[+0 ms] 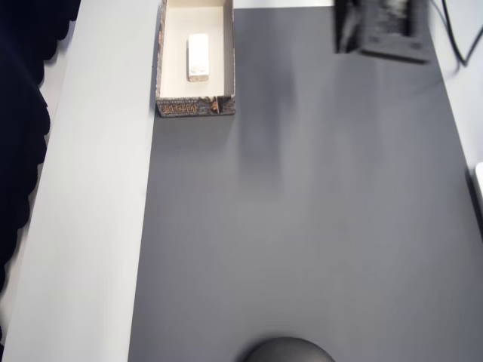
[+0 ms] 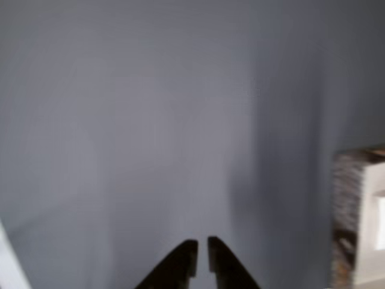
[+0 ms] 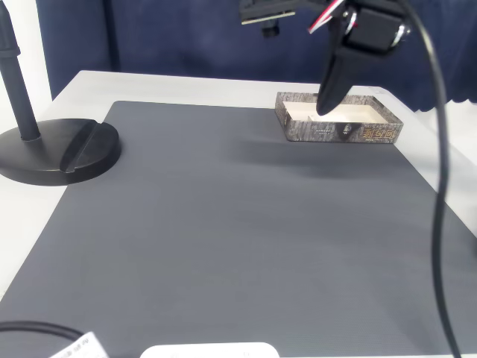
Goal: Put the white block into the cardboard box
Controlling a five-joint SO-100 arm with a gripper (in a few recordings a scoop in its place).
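Observation:
The cardboard box (image 1: 195, 107) stands at the top left corner of the grey mat, open side up, with patterned outer walls. The white block (image 1: 198, 56) lies flat on its cream floor, lengthwise. In the fixed view the box (image 3: 339, 131) is at the far right, and my black gripper (image 3: 326, 107) hangs in the air just in front of it, tapering to one point. In the wrist view my gripper (image 2: 201, 260) is shut with nothing between its fingers, over bare mat; a corner of the box (image 2: 346, 211) shows at the right edge. The arm (image 1: 381, 26) is a blur at the top right.
A black round stand base (image 3: 59, 153) with a pole sits at the mat's left in the fixed view, and shows at the bottom edge (image 1: 287, 351) from overhead. A black cable (image 3: 440, 224) hangs down on the right. A pale table strip (image 1: 98, 188) borders the mat.

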